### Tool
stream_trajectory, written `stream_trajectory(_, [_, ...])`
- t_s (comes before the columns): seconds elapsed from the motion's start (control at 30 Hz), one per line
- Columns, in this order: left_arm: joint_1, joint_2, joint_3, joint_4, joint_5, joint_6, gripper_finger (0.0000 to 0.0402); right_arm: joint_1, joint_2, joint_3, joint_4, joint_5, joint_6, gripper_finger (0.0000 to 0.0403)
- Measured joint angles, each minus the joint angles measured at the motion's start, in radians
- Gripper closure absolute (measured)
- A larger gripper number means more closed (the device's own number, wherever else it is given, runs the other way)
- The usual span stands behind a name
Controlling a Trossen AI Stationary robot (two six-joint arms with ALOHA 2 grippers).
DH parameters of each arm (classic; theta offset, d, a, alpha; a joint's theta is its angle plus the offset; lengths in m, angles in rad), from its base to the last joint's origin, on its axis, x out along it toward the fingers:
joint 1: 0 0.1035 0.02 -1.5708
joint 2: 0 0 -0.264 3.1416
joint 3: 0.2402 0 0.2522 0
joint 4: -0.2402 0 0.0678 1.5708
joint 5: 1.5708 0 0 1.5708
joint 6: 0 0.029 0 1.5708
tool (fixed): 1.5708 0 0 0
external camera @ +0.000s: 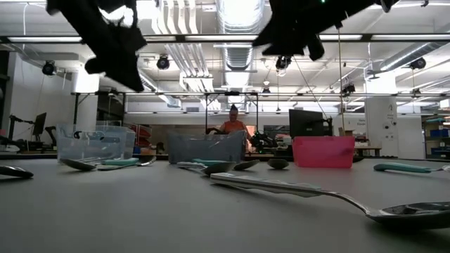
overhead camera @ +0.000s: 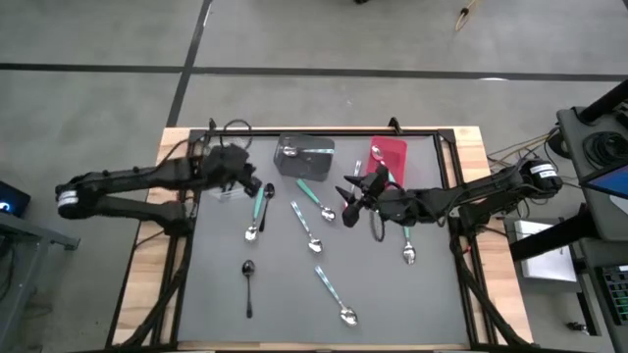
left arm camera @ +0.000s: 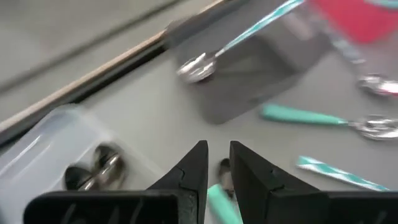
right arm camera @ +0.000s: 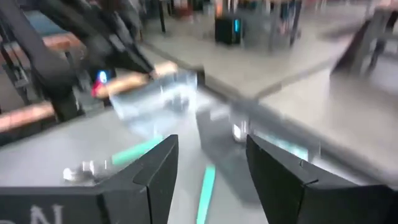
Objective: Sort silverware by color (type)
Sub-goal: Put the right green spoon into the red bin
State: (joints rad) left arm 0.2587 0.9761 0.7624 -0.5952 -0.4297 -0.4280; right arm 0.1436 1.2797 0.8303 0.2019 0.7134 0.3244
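The left claw (overhead camera: 238, 169) hangs over the clear bin (overhead camera: 218, 186) at the worktop's (overhead camera: 412, 304) far left, its fingers (left arm camera: 189, 171) a narrow slit apart with nothing between them; dark spoons (left arm camera: 93, 171) already lie in that bin. The right claw (overhead camera: 353, 201) hovers above the worktop just in front of the red bin (overhead camera: 391, 157), part open and empty. A teal-handled spoon (overhead camera: 312, 150) rests in the grey bin (overhead camera: 304, 157) between the two. Most of the remaining silverware lies loose on the grey mat: several teal-handled spoons (overhead camera: 258, 211) near the middle, one black spoon (overhead camera: 248, 284) toward the near left, and another teal-handled one (overhead camera: 336, 294) nearest the front edge.
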Motion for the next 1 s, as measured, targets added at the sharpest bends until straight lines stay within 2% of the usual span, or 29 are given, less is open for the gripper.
stream_trajectory(0.13, [-0.191, -0.022, 0.0, 0.029, -0.131, 0.015, 0.0352, 0.0, 0.007, -0.001, -0.136, -0.036, 0.181, 0.0232])
stream_trajectory(0.27, [-0.342, -0.017, 0.0, 0.055, -0.209, 0.052, 0.0352, 0.0, 0.007, -0.001, -0.204, -0.092, 0.314, 0.0239])
stream_trajectory(0.53, [-0.555, 0.009, -0.025, 0.162, -0.24, 0.129, 0.0352, 0.0, 0.007, -0.001, -0.22, -0.226, 0.447, 0.0263])
stream_trajectory(0.67, [-0.618, 0.011, -0.064, 0.279, -0.225, 0.217, 0.0352, 0.0, 0.007, -0.001, -0.23, -0.305, 0.498, 0.0276])
stream_trajectory(0.8, [-0.633, 0.011, -0.085, 0.349, -0.197, 0.262, 0.0352, 0.0, 0.007, 0.0, -0.249, -0.377, 0.553, 0.028])
stream_trajectory(1.0, [-0.632, 0.01, -0.078, 0.35, -0.216, 0.289, 0.0352, 0.0, 0.007, 0.0, -0.433, -0.498, 0.687, 0.0278])
